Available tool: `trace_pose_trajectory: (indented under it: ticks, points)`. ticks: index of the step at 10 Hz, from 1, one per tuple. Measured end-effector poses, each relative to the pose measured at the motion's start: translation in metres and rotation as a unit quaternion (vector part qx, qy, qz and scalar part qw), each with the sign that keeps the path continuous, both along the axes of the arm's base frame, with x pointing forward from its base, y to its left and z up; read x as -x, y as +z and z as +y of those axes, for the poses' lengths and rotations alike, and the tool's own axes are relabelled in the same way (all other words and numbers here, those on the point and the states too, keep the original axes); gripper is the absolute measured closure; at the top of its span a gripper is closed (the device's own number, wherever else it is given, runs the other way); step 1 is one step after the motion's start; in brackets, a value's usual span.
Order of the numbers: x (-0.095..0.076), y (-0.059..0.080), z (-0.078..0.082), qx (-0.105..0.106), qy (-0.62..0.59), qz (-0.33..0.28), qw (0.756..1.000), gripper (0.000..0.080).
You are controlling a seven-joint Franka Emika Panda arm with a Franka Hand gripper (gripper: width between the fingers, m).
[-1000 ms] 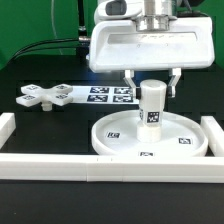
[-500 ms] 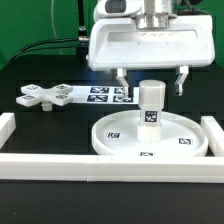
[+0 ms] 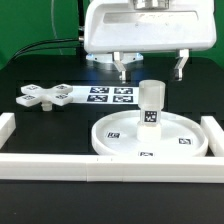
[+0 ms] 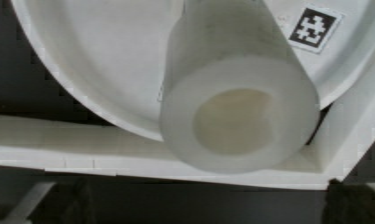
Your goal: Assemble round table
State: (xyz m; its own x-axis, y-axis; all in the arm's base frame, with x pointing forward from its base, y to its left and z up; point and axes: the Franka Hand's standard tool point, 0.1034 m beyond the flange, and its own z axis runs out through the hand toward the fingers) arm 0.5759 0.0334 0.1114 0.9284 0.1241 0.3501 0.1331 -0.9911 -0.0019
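The leg (image 3: 151,100) stands upright on the disc (image 3: 104,141) at frame centre. The pincer (image 3: 152,68) hangs directly above it, fingers apart, not touching it.

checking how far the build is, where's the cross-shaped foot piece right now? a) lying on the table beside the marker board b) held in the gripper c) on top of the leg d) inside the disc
a: the cross-shaped foot piece lies flat on the table at the exterior view's left, beside the marker board, while the leg stands on the disc with a bare top and the gripper hangs open above it.
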Motion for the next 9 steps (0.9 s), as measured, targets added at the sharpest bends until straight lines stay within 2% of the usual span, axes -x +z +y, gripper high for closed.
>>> trace_pose_trajectory:
  ticks: [2,3,4,5,6,7,9]
  points:
    - [-0.001,-0.002,0.000,0.000,0.001,0.005,1.000,0.0151]
    - [0.002,-0.010,-0.004,0.002,0.003,0.016,1.000,0.0151]
    - [0.006,-0.013,-0.003,-0.001,0.005,0.060,0.998,0.0151]
    - [0.004,-0.010,-0.001,-0.004,0.010,0.092,0.996,0.0151]
    - [0.000,-0.010,-0.003,-0.004,0.020,0.106,0.994,0.0151]
    - [0.008,-0.011,0.002,-0.009,0.022,0.155,0.988,0.0151]
    - [0.009,-0.010,0.008,-0.016,0.029,0.223,0.974,0.0151]
